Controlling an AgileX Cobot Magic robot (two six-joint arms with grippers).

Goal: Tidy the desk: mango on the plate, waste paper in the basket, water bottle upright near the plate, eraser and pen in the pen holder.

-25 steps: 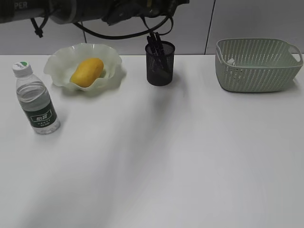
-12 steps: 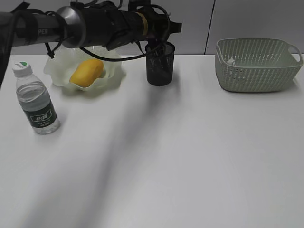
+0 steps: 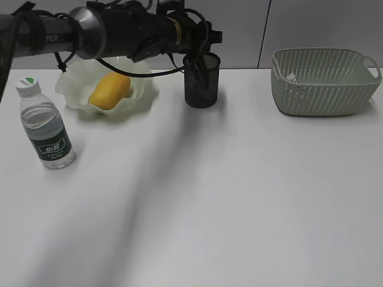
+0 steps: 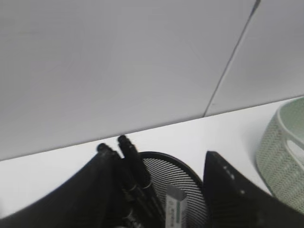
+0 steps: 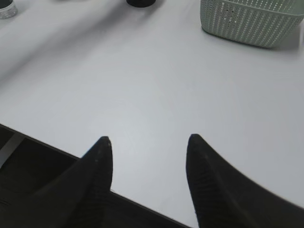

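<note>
The mango (image 3: pixel 109 91) lies in the wavy green plate (image 3: pixel 70 89) at the back left of the desk (image 3: pixel 227 191). Left of it the water bottle (image 3: pixel 45 125) stands upright. A white wad of waste paper (image 3: pixel 291 78) rests inside the basket (image 3: pixel 323 81). My left gripper (image 3: pixel 200 54) hangs over the black mesh pen holder (image 3: pixel 201 84). Seen from the left wrist, the left gripper (image 4: pixel 156 152) is open. Dark pens (image 4: pixel 133 156) lean by its left finger (image 4: pixel 90 190), and the eraser (image 4: pixel 175 209) stands inside the pen holder (image 4: pixel 190 173). My right gripper (image 5: pixel 149 139) is open over bare desk near the front edge.
A grey panelled wall (image 3: pixel 299 24) runs directly behind the desk. My left arm (image 3: pixel 90 30) stretches from the left across the plate's back rim. The basket (image 5: pixel 251 16) lies far ahead of the right gripper, and the desk's front edge (image 5: pixel 42 142) passes under its fingers.
The left arm has dropped lower into view and shifted slightly left, with its gripper staying over the pen holder. Mango, bottle and basket have not moved.
</note>
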